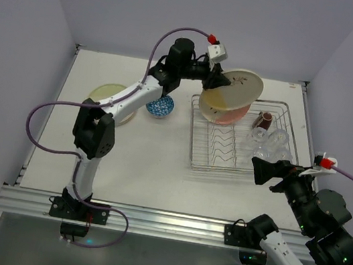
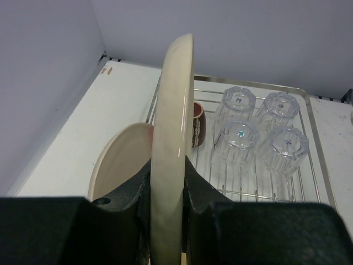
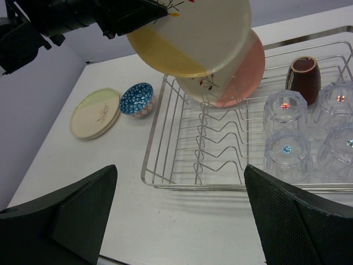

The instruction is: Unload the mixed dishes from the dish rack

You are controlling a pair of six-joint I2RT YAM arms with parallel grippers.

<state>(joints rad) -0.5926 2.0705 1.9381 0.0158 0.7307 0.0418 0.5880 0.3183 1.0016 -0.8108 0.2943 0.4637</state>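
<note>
My left gripper is shut on the rim of a cream and yellow plate and holds it tilted above the far left of the dish rack. In the left wrist view the plate stands edge-on between the fingers. A part-pink plate stands in the rack's dividers just under it. A dark brown mug and several clear tumblers fill the rack's right side. My right gripper is open and empty, near the rack's near right corner.
A blue-patterned bowl and a stack of cream plates sit on the table left of the rack. Lavender walls close in the table on three sides. A metal rail runs along the near edge.
</note>
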